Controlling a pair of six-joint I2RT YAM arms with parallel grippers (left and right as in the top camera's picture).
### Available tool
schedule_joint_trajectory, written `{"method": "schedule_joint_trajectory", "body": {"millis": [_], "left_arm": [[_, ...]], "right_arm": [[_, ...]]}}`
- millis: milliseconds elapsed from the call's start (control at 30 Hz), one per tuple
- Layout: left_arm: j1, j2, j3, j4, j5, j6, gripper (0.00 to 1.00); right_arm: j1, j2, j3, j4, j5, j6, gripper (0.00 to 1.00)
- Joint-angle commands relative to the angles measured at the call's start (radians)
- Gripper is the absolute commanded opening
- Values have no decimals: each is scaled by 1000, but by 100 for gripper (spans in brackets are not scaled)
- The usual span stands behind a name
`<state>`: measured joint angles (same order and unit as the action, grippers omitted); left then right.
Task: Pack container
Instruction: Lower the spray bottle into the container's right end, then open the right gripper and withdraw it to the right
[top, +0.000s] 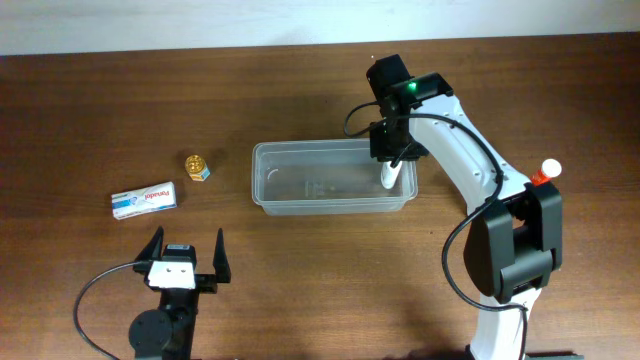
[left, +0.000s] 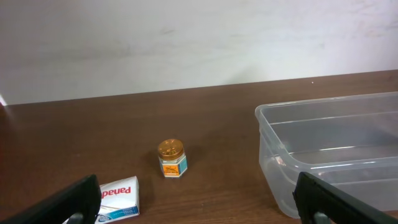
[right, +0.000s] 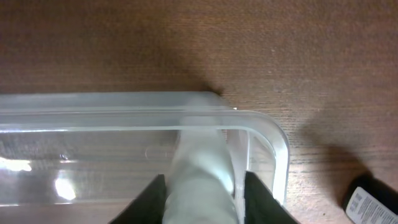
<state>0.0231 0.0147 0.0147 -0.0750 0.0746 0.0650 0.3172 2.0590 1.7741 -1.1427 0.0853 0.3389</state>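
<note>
The container (top: 320, 205) lies near the middle of the tabletop (top: 100, 100), its long sides parallel to the far edge. It is clear plastic with rounded corners and a rim.

The right end effector (right: 205, 202) hangs over the container's right end, reaching down inside the rim close to the right end wall. Between its fingers stands a white bottle (top: 388, 178), also inside the container and near that wall. The fingers sit close on either side of the bottle. The right wrist view is too blurred to show whether they pinch it or stand just off it, so I cannot tell.

The left end effector (top: 189, 240) is near the front edge of the tabletop, toward the left. It is spread wide with nothing between its fingers. The container is well apart from it, off to its right and farther from the front edge. In the left wrist view, the container's left end shows at the right side.

A small jar with a gold lid (top: 197, 166) stands left of the container, near its left end wall but not touching it. A white and blue box (top: 143, 201) lies farther left, near the jar. An orange bottle with a white cap (top: 545, 172) stands toward the right edge, beside the right arm.
</note>
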Motion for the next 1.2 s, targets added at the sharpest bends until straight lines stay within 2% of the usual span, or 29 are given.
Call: {"method": "schedule_joint_trajectory", "body": {"millis": [0,633,1167], "left_arm": [[6,-9,-6,-1,-3,19,99],[6,-9,-6,-1,-3,19,99],[6,-9,-6,-1,-3,19,99]], "right_arm": [[-4,8,-4,3,1,-22,39],[-4,8,9,13,-52,-47,40],[-25,7,146,-91,-39,-55,40]]}}
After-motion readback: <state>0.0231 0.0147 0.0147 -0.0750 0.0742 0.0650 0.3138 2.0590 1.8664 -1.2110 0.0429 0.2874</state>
